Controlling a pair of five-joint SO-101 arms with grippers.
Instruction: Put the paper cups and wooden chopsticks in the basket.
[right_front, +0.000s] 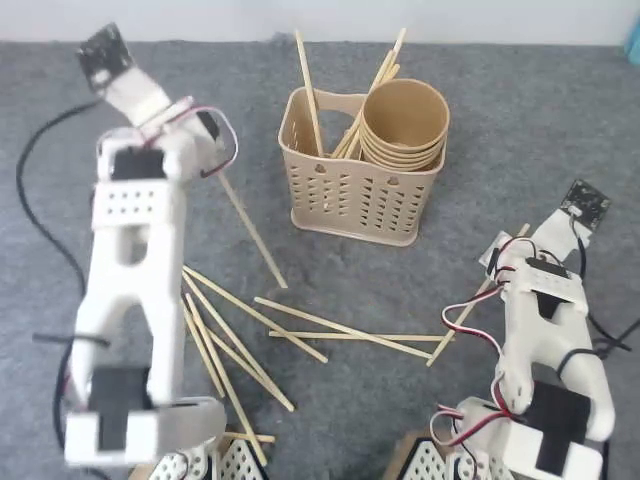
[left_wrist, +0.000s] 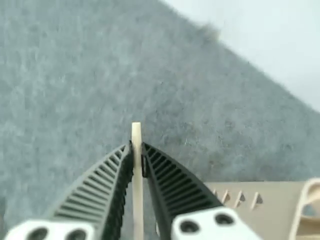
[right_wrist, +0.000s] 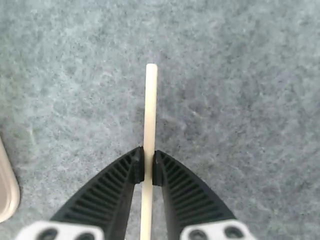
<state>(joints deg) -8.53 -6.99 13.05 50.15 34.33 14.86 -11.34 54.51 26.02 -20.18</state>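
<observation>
While the left gripper (left_wrist: 136, 151) sits to the left of the basket (right_front: 350, 205), its black jaws are squeezed shut on a wooden chopstick (left_wrist: 136, 131). The tip of that stick pokes out just past the jaws. In the high view, the stick slants away from the gripper toward the grey mat (right_front: 540, 130) in front of the basket.

The right gripper (right_wrist: 148, 164) is on the other side of the basket, well apart from it. Its jaws are shut too. They pinch a second chopstick (right_wrist: 150, 100), and a good bit of it sticks out past them.

The basket stands near the middle of the mat. A stack of paper cups (right_front: 405, 115) stands inside its right part. A few sticks in the basket (right_front: 311, 95) lean up in the left part and beside the cups. Many loose chopsticks (right_front: 335, 328) lie crossed on the mat in front of the basket, between the two arms.
</observation>
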